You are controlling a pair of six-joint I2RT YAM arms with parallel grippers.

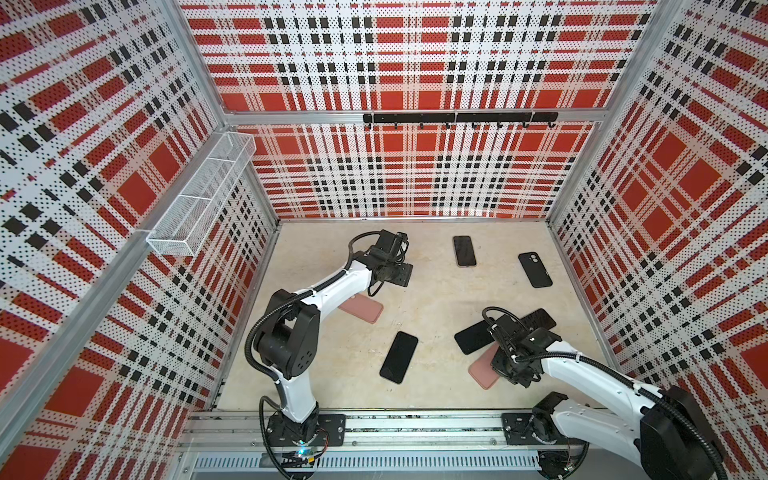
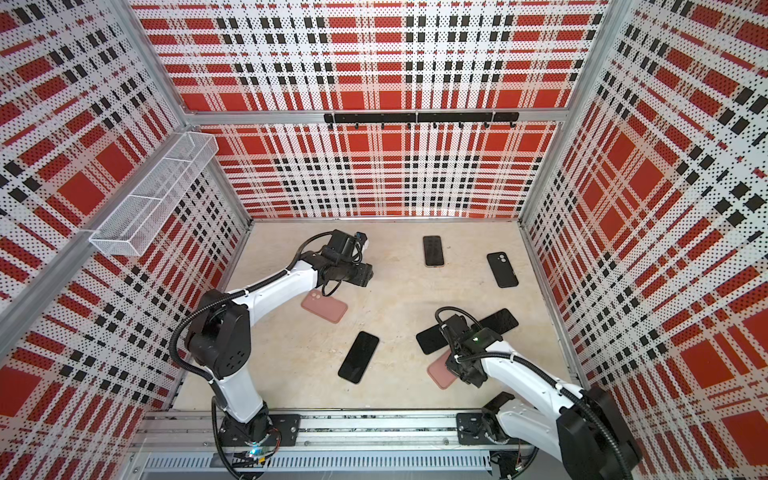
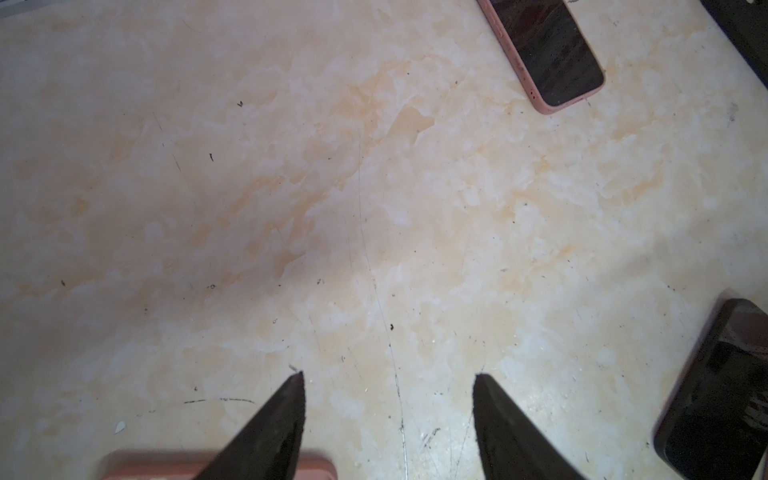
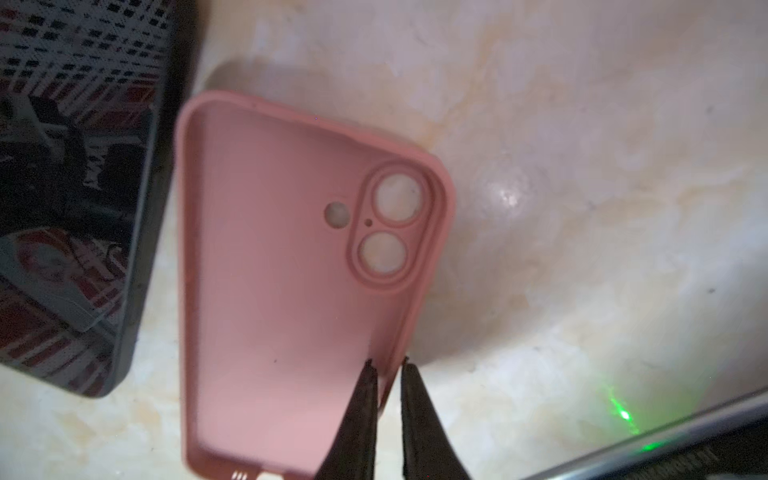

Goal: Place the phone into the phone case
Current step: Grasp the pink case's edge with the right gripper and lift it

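Pink case (image 4: 270,270) edge in right claw (image 4: 388,363) — tabletop (image 4: 582,208) strewn with phones and cases

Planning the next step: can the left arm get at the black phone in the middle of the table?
Probably yes: the left gripper is open and empty; the black phone lies flat, uncovered.

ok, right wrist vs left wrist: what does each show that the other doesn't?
Right wrist only: the empty pink case, open side up, with the right gripper pinching its side wall. Left wrist only: the left gripper open above the marbled table, and a pink-rimmed phone lying screen up. Both: that table and a dark phone at the frame edge; whether it is the same phone is unclear.
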